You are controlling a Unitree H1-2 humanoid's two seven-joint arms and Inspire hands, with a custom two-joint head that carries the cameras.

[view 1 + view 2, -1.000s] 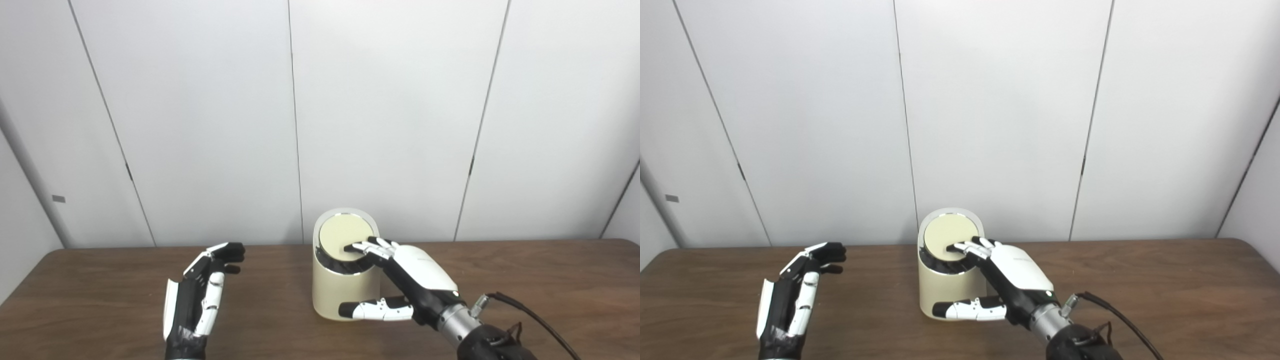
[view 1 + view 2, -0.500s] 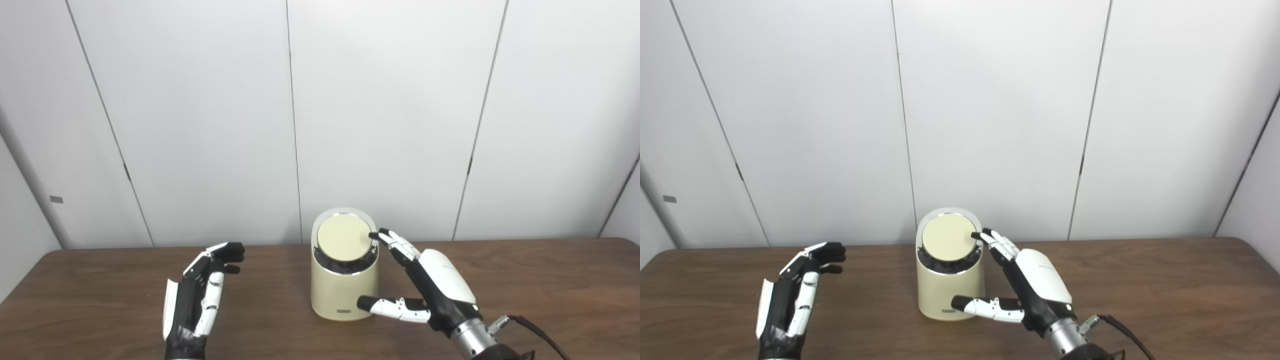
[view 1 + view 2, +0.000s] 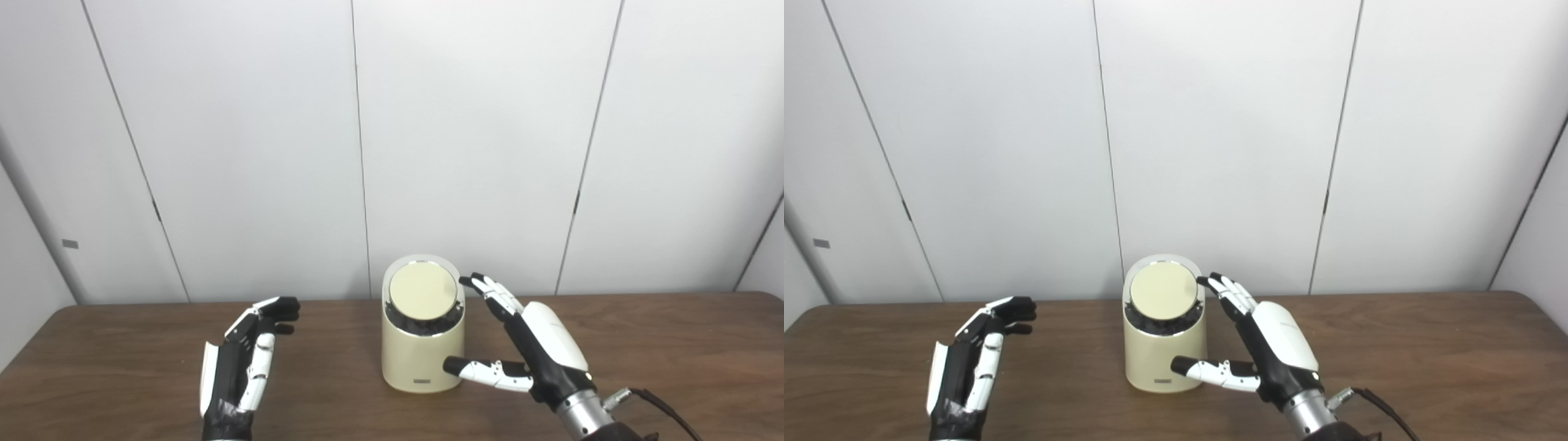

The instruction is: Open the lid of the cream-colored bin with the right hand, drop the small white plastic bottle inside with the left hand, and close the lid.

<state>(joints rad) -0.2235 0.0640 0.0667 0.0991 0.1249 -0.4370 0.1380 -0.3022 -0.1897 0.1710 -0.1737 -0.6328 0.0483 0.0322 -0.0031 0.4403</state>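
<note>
Right hand has come off the lid, fingers spread and empty just right of the bin, lid shut; left hand idle, loosely open, empty well left; bottle unseen, presumably inside – task looks finished

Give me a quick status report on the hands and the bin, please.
Left hand open, empty. Right hand open beside cream bin. Lid shut. No bottle visible.

Bin mid-table, left hand left, right hand just right.
</note>
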